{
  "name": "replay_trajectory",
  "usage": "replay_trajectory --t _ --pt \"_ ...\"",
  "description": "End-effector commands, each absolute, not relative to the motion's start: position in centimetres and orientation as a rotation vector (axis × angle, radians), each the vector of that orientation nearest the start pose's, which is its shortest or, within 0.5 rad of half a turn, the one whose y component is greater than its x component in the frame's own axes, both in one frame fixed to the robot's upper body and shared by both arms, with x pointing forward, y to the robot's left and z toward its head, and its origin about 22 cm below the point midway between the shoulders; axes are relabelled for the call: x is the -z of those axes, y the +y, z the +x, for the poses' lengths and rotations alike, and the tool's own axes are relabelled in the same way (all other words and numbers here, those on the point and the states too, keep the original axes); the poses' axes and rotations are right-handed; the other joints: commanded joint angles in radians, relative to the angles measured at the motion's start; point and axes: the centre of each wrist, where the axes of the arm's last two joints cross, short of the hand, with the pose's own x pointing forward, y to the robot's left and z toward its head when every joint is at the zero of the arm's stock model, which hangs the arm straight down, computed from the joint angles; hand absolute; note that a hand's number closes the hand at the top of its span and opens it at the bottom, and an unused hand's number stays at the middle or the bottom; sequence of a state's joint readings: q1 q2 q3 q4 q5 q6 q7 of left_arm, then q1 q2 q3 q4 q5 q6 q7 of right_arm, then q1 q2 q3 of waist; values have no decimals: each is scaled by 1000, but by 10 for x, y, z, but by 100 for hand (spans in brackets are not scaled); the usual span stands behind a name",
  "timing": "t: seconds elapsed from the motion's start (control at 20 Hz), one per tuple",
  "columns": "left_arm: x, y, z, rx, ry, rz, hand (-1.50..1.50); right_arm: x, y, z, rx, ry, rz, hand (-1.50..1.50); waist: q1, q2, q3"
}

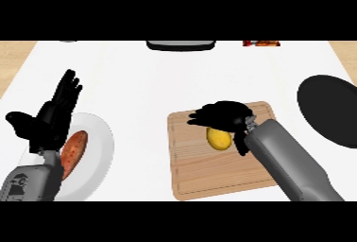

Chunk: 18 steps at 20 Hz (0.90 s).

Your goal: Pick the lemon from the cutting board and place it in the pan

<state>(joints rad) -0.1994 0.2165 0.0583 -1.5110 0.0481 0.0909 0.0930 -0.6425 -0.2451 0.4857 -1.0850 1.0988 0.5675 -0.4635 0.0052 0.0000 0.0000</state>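
Right robot hand (222, 115) curled over lemon (219, 138) (top hidden).

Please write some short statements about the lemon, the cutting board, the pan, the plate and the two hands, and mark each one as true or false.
1. The yellow lemon lies on the wooden cutting board. True.
2. The black round pan already holds the lemon. False: nothing shows in the pan, which sits to the right of the board.
3. The black right hand is curled over the lemon. True.
4. The black left hand holds the lemon. False: it is open, fingers up, at the left, holding nothing.
5. The white round plate carries an orange-red oblong food item. True.
6. The plate lies on the board. False: it lies on the white counter, left of the board.
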Motion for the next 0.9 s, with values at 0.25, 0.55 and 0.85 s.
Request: replay_trajectory --t 0.25,0.55,0.85 --pt "-59 270 303 38 -1616 187 0 -37 -119 363 -2205 -1178 -82 150 -1 1 0" --pt "-58 260 292 42 -1620 206 0 -11 -129 355 -2262 -1265 -7 150 1 1 0" --pt "-47 285 288 8 -1589 241 0 0 -138 338 -1924 -1119 -242 150 -49 -17 -1"
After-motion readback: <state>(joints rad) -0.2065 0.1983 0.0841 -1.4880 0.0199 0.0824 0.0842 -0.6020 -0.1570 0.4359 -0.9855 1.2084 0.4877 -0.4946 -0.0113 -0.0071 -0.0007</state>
